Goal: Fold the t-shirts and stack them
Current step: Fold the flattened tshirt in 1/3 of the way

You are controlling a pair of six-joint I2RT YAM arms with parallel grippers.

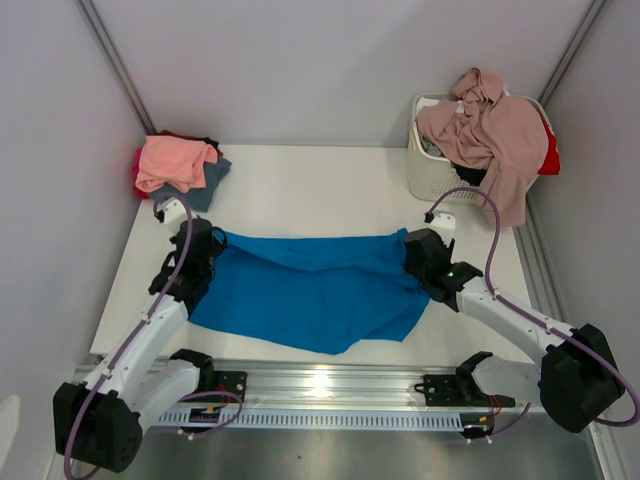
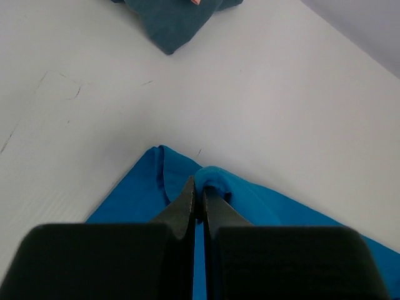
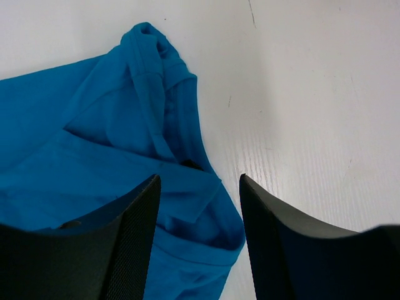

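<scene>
A bright blue t-shirt (image 1: 310, 290) lies spread across the middle of the table. My left gripper (image 1: 205, 248) is shut on its far left corner; the left wrist view shows the fingertips (image 2: 199, 187) pinching a fold of the blue cloth (image 2: 250, 200). My right gripper (image 1: 418, 252) is open over the shirt's far right corner, its jaws apart above the bunched blue cloth (image 3: 156, 156) without holding it. A stack with a salmon pink shirt (image 1: 172, 160) on slate blue-grey (image 1: 208, 178) and red ones sits at the far left.
A white slatted basket (image 1: 428, 165) stands at the far right, with a dusty mauve-pink shirt (image 1: 495, 135) draped over it and red and dark cloth underneath. Grey walls close in the table on three sides. A metal rail runs along the near edge.
</scene>
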